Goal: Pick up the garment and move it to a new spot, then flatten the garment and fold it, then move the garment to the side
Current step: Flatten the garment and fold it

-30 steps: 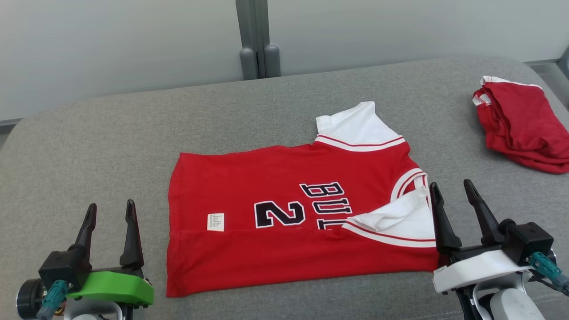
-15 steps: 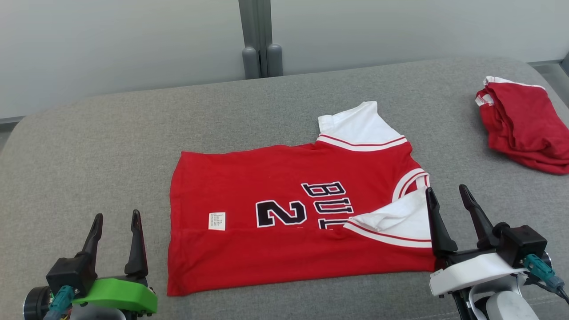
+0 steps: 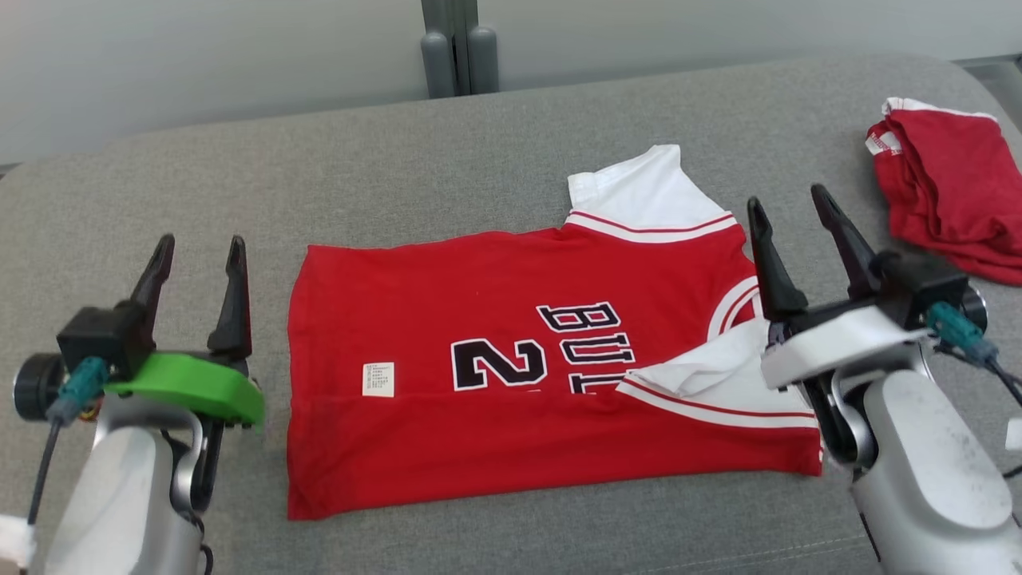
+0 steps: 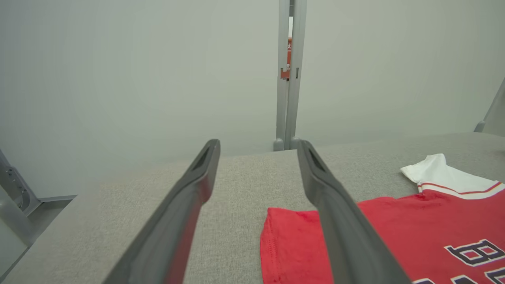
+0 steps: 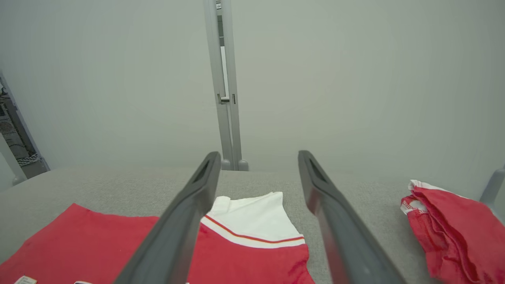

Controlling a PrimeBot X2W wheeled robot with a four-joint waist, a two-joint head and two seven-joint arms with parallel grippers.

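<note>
Left gripper [image 3: 201, 241] and right gripper [image 3: 787, 198] both stand wide apart, holding nothing. The red Bulls jersey [image 3: 479, 319] lies spread on the grey upholstered surface [image 3: 399, 160] between them, at the left gripper's 3 o'clock. A bunched red garment [image 3: 950, 208] sits at the right gripper's 2 o'clock

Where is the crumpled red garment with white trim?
Head view: the crumpled red garment lies far right on the grey padded surface, apart from the flat red jersey, beyond the right gripper.

Grey padded surface [image 3: 479, 144]: red jersey [image 3: 495, 439] flat, red bundle [image 3: 950, 208] apart
</note>
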